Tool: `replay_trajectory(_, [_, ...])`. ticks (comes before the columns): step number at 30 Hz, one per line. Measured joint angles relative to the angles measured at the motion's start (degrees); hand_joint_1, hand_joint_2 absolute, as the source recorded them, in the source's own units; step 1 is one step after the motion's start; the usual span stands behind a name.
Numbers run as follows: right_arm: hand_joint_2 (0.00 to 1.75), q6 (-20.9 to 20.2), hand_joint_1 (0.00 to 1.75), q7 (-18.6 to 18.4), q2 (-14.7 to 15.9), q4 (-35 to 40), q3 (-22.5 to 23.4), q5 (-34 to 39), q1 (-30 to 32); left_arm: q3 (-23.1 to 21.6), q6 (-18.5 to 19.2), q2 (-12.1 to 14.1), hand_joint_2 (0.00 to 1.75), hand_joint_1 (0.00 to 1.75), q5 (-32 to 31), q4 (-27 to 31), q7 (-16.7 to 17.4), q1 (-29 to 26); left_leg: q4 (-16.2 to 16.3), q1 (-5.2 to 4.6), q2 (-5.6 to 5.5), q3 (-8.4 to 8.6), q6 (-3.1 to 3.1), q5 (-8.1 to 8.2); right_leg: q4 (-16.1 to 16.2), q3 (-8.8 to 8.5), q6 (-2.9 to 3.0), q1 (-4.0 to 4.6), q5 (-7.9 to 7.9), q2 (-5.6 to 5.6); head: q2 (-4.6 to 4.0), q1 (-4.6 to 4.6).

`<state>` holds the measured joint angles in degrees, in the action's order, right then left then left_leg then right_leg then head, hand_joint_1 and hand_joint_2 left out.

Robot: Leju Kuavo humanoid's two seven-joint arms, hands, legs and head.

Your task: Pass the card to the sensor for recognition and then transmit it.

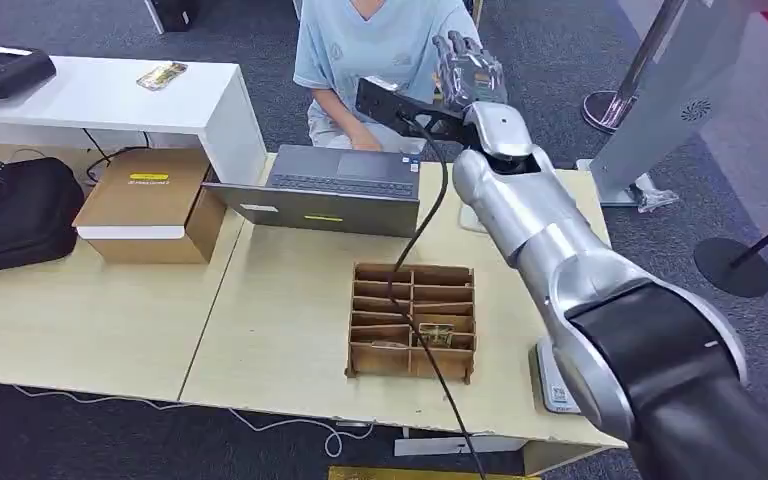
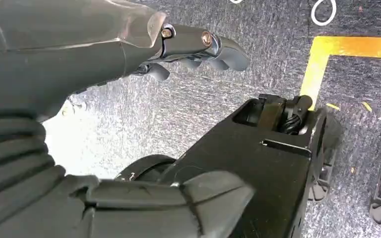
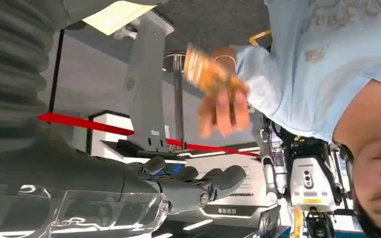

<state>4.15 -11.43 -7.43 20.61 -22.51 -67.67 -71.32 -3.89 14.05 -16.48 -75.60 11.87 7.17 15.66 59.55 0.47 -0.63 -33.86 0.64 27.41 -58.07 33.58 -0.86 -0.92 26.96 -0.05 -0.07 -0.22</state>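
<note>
Head view: right hand [image 1: 468, 72] raised toward person [image 1: 380, 50], fingers apart, empty.
Left wrist view: left hand [image 2: 198, 49] hangs over floor, fingers loosely curled, empty.
Right wrist view: person's hand [image 3: 221, 96] holds card [image 3: 206, 74], blurred. Card likely thin, light, stiff; pinch by edges.

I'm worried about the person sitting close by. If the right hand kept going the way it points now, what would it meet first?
Probably the person. The right hand reaches over the table's far edge toward their light blue shirt. The person's hand, holding the card, is just ahead of the fingers, though depth is unclear.
</note>
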Motion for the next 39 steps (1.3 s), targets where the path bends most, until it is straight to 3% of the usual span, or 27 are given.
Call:
replay_trajectory(38, [1.75, 0.7, 0.00, 1.4, 0.5, -0.3, 0.5, -0.9, 0.0, -1.8, 0.3, -0.1, 0.00, 0.00, -0.4, 0.0, -0.1, 0.3, 0.0, 0.00, 0.00, 0.00, 0.00, 0.00, 0.0, 0.00, 0.00, 0.00, 0.00, 0.00, 0.00, 0.00])
replay_trajectory(39, [1.75, 0.7, 0.09, 1.4, 0.5, -0.3, 0.5, -0.9, 0.0, -1.9, 0.3, -0.1, 0.00, 0.00, -0.4, 0.0, -0.1, 0.3, 0.0, 0.00, 0.00, 0.00, 0.00, 0.00, 0.0, 0.00, 0.00, 0.00, 0.00, 0.00, 0.00, 0.00])
